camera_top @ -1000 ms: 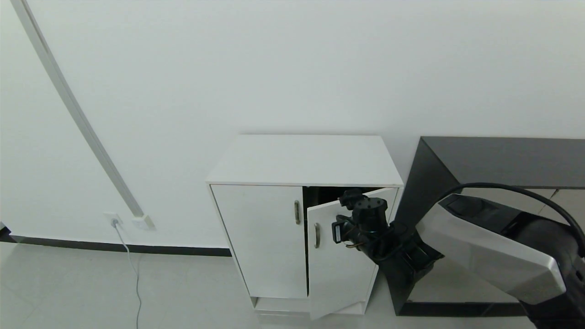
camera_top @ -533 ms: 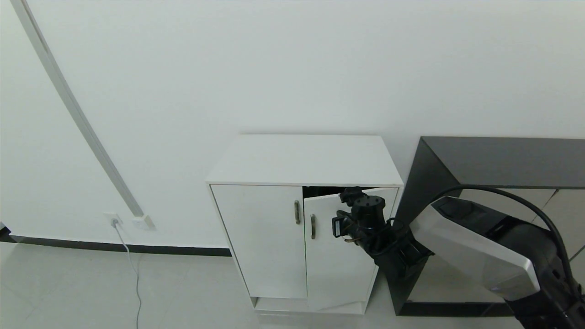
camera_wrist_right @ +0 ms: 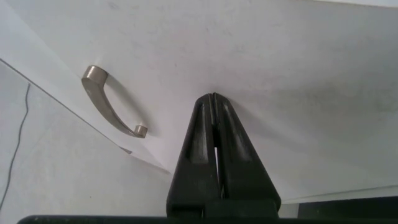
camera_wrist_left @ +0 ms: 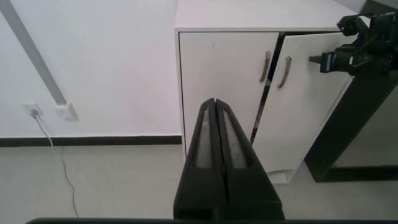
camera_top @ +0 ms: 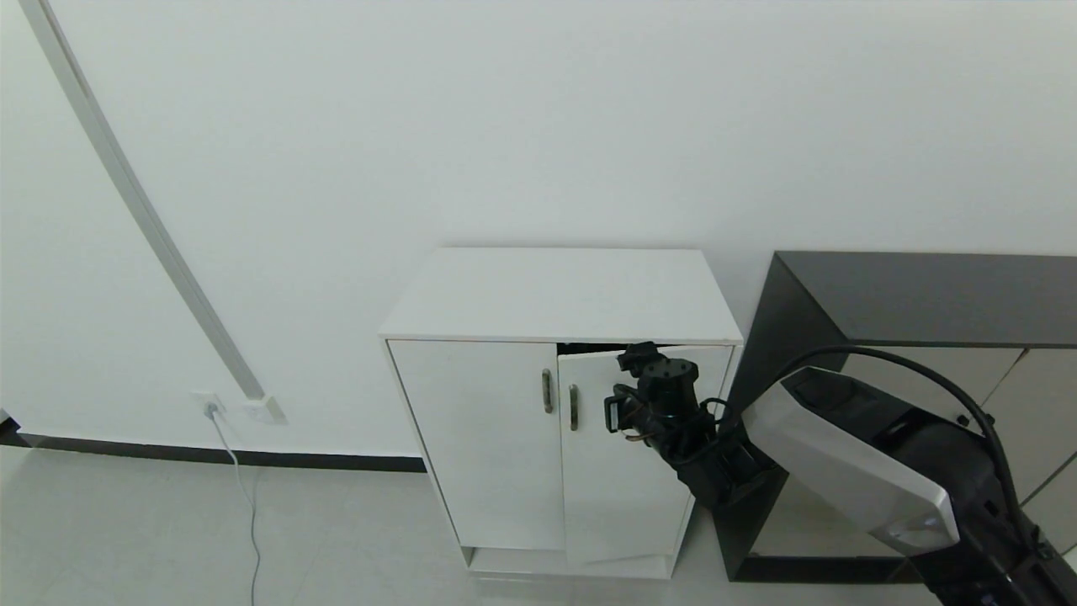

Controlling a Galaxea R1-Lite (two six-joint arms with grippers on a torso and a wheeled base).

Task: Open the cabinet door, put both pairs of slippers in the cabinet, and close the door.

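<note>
A white cabinet [camera_top: 559, 295] stands on the floor [camera_top: 168, 539] against a pale wall [camera_top: 505, 126]. Its right-hand door [camera_top: 627, 488] is almost shut, with a thin dark gap showing along the door's top edge under the cabinet's top panel. The left-hand door [camera_top: 471, 438] is flush and closed. The two metal handles, one on the left door [camera_top: 547, 390] and one on the right [camera_top: 574, 407], sit side by side at the cabinet's middle seam.

The right gripper [camera_wrist_right: 214, 98], jaws pressed together and holding nothing, has its tip set against the white face of the right-hand door, just beside that door's handle and high on the panel. The left gripper [camera_wrist_left: 214, 102], jaws likewise together and empty, hangs well back from the cabinet's front, pointing toward the left-hand door.

A black mirrored unit [camera_top: 909, 295] stands just beside the cabinet's right flank. Off the cabinet's left side, a wall socket [camera_top: 208, 406] sits low on the wall, a grey cable [camera_top: 251, 505] trailing from it to the floor and a slanting conduit strip [camera_top: 126, 185] rising above it.
</note>
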